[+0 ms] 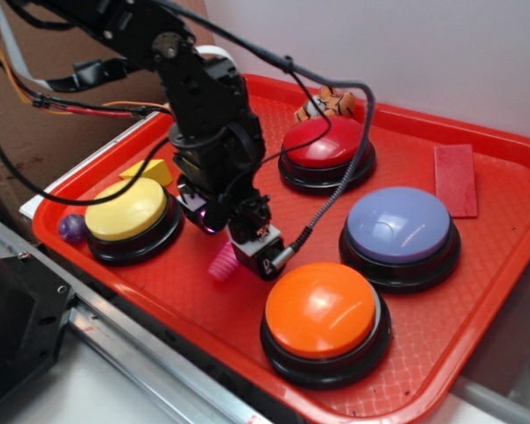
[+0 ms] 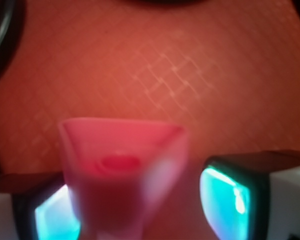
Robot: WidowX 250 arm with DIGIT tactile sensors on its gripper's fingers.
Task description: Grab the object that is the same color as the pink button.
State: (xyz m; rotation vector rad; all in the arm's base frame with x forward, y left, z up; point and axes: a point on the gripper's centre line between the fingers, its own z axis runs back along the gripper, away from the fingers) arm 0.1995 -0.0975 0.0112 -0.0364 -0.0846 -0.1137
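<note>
Lowered over the centre of a red tray (image 1: 477,353), between the yellow button (image 1: 128,212) at left and the orange button (image 1: 322,309) at near right: the WidowX hand (image 1: 247,256), fingers spread, with the hot-pink toy bolt (image 1: 222,262) lying on the tray at its left side. Seen close and blurred from the wrist: the bolt's blocky head (image 2: 121,160) sitting nearer the left finger (image 2: 45,215) than the right finger (image 2: 230,195), a clear gap on the right side. Not yet pinched, by the look of it. Likely risks: an off-centre closure nudging the light bolt sideways or rolling it on its ribbed shaft; a squeeze on the tapered head squirting it out; fingertips scraping the textured tray. No pink button visible in either view; red (image 1: 327,146) and lavender-blue (image 1: 397,225) buttons further right.
</note>
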